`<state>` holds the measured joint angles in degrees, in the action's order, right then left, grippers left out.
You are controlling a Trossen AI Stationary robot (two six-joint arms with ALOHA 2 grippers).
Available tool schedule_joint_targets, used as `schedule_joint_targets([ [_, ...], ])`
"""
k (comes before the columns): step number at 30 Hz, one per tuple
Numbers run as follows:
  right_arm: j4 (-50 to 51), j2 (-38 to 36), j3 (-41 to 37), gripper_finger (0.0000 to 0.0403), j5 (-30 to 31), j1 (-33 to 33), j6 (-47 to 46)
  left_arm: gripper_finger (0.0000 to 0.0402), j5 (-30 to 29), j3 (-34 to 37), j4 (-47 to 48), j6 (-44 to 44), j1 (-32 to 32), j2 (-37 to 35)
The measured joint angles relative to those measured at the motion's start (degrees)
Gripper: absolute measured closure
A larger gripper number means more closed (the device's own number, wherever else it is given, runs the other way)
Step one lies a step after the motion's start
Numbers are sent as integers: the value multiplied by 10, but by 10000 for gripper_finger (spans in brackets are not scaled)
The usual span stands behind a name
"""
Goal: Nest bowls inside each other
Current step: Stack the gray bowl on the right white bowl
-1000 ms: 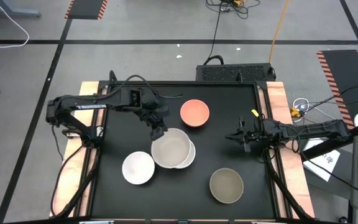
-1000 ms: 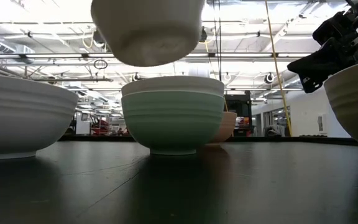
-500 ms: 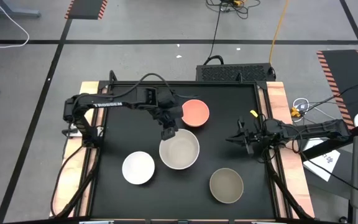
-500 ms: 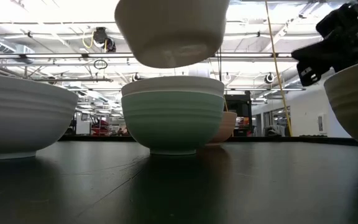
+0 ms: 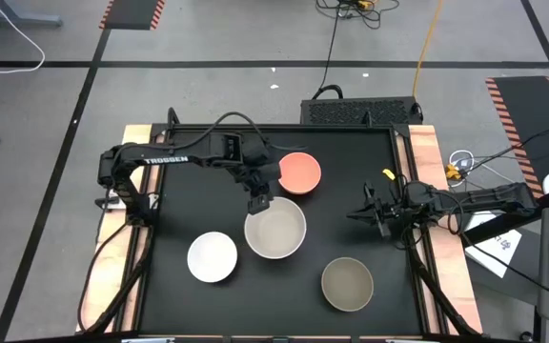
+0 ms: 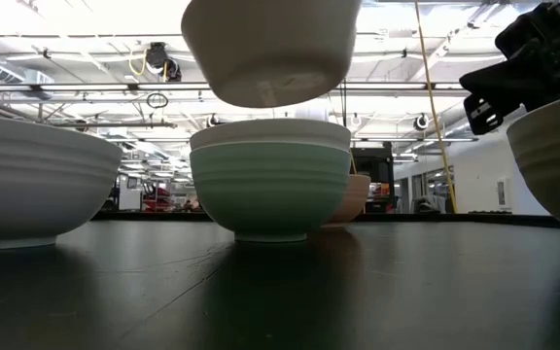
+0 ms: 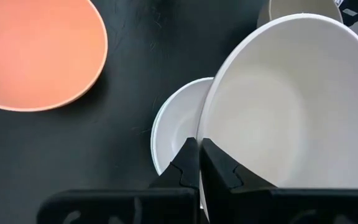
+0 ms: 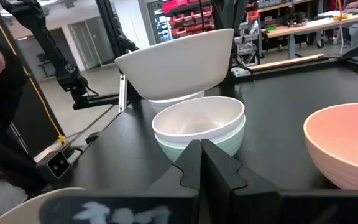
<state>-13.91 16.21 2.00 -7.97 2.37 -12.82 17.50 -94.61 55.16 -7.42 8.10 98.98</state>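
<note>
Six bowls: four are countable from above and two more sit under the raised one; left to right they run white, the stack, coral, olive.
White bowl (image 5: pixel 212 256): stands alone at the table's near left, well apart from the arm, not yet nested.
Left gripper (image 5: pixel 261 204): clenched on the rim of the pale beige-grey bowl (image 5: pixel 275 229), one finger inside the wall and one outside, as the left wrist view shows.
Held bowl: hangs in the air, tilted a little, above the stack, clear of it in the low view.
Stack: a second white bowl (image 8: pixel 197 121) sits inside the mint-green bowl (image 6: pixel 270 185) near the table's middle.
Risk, centring: the held bowl looks shifted to one side of the stack, so I judge a straight drop could catch its foot on the white rim and leave it cocked.
Risk, grip: a pinch on one edge lets the bowl swing; letting go while it is tilted could send it sliding off.
Risk, push: pressing down off-centre might shove the light stack across the table.
Coral-pink bowl (image 5: pixel 299 172): just beyond the gripper, close enough that a sideways correction may knock it.
Olive-tan bowl (image 5: pixel 347 283): near right, untouched.
Right gripper (image 5: pixel 363 211): closed on nothing, waiting low at the table's right edge.
</note>
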Motion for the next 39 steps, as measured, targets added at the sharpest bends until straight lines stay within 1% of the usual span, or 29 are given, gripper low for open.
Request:
schedule_joint_targets([
  [3, 0, 0, 0, 403, 0, 0, 0, 401, -2, 0, 7, 0, 0, 0],
  [9, 0, 0, 0, 403, 0, 0, 0, 401, -29, 0, 19, -3, 5, 3],
  [29, 8, 6, 0, 403, 2, 0, 4, 401, -40, 2, 16, 12, 7, 69],
  [39, 14, 6, 0, 403, 2, 0, 4, 401, -40, 2, 11, 11, -7, 101],
])
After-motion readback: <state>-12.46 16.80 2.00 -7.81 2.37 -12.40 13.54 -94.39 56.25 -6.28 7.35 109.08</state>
